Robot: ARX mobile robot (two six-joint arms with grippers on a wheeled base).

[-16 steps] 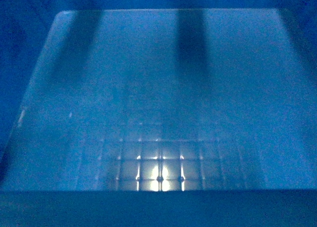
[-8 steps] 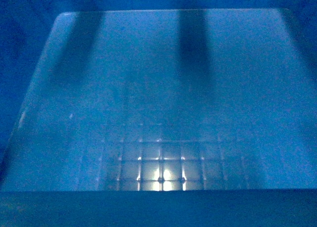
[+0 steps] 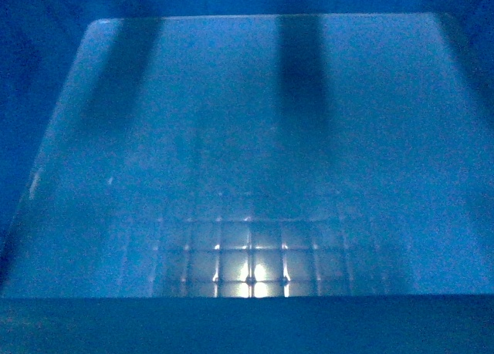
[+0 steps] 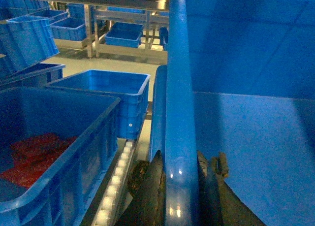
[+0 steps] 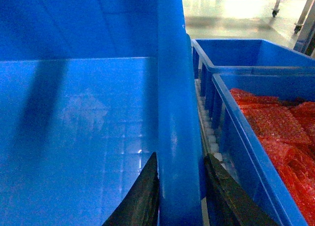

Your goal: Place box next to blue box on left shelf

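Gripping the box (image 4: 256,137) on both sides, I have each arm clamped over a rim; my left gripper (image 4: 179,184) has its dark fingers (image 4: 150,191) closed on the left rim, one finger outside the wall and one inside, with the rim rising straight up between them; my right gripper (image 5: 181,186) does the same on the right rim, its fingers (image 5: 224,191) pinching the wall from either side; from the head camera I see only the inside of the box (image 3: 255,153), its grid-embossed floor catching a bright glare near the front edge and two dark bands of shadow running across it toward the far wall; just outside my left fingers a rail of white rollers (image 4: 115,184) of the left shelf (image 4: 98,211) runs forward, and beyond that rail sits a blue crate with red contents (image 4: 44,152), with a second blue crate (image 4: 106,95) further ahead of it; just outside my right fingers more rollers (image 5: 209,132) show in the narrow gap, and beside them stands a crate of red bubble wrap (image 5: 275,132), with another blue crate (image 5: 246,53) ahead of it; whether the box already rests on the rollers I cannot tell
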